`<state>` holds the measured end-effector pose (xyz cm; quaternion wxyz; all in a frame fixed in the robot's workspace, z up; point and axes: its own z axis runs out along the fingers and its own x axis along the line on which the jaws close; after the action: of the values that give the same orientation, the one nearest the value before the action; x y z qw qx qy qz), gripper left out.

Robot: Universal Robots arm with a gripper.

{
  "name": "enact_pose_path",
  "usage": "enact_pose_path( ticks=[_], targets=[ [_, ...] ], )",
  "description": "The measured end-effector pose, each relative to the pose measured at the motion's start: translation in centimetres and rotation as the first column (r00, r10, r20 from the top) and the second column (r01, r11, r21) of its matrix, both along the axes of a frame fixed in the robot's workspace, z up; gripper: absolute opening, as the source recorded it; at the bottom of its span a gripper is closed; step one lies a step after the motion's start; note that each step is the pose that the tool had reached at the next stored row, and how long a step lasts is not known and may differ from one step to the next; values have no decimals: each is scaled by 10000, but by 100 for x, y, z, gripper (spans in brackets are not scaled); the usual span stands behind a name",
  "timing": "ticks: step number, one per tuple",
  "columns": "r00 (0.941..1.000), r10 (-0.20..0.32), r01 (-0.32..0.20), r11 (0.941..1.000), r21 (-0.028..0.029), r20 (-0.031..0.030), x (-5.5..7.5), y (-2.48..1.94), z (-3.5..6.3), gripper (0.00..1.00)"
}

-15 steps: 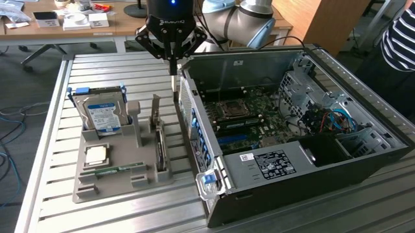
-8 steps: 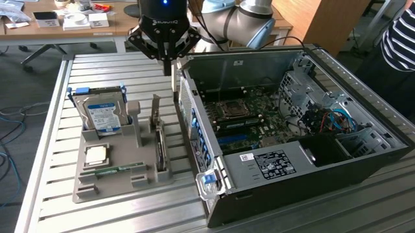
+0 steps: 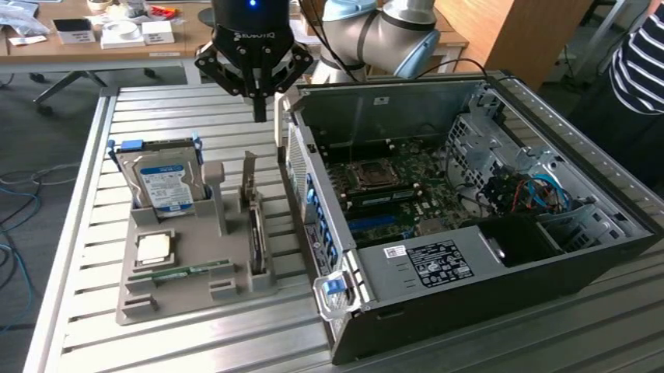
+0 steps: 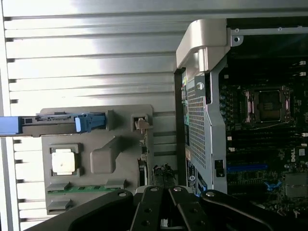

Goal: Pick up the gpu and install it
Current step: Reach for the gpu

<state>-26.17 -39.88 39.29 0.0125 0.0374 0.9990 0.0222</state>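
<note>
One arm (image 3: pixel 400 31) comes in from behind the case (image 3: pixel 518 291). Its grey and pale-blue joints are bunched at the case's far corner and its wrist points straight down. The two black fingers (image 3: pixel 258 105) hang vertically, pressed together and pinching nothing. They are clear above the slatted desk (image 3: pixel 73 233), just outside the case's perforated end wall, on the exterior view's left of it. In the wrist view the fingers (image 4: pixel 159 207) and their black links meet in a point.

The gpu (image 3: pixel 255 233) stands on edge in a slot of the grey holder (image 3: pixel 171 299), alongside the case on that same side, with its pale bracket upright at the far end. The fingers are above and just beyond that end, apart from it. From the wrist the gpu (image 4: pixel 144 144) is a thin edge-on strip between the holder's middle and the case.

Farther from the case than the gpu, the holder carries an upright drive (image 3: pixel 164 186), a flat CPU (image 3: pixel 154 249) and a green RAM stick (image 3: pixel 182 272).

White letters above the fingers read "ROBOTIQ". The drive's blue label and the black sticker (image 3: pixel 441 260) inside the case carry print too small to read. In the wrist view, white letters on the board seem to read "DELL". A striped sleeve (image 3: pixel 638 54) shows beyond the case.
</note>
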Motion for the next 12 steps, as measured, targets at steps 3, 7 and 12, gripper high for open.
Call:
enact_pose_path(
  ticks=[3,7,12],
  targets=[
    [10000,0,0,10000,-1,-1,0,0,1,11],
    [10000,-1,1,10000,-1,-1,-4,-14,1,11],
    [10000,-1,1,10000,-1,-1,-14,-67,1,11]
  ],
)
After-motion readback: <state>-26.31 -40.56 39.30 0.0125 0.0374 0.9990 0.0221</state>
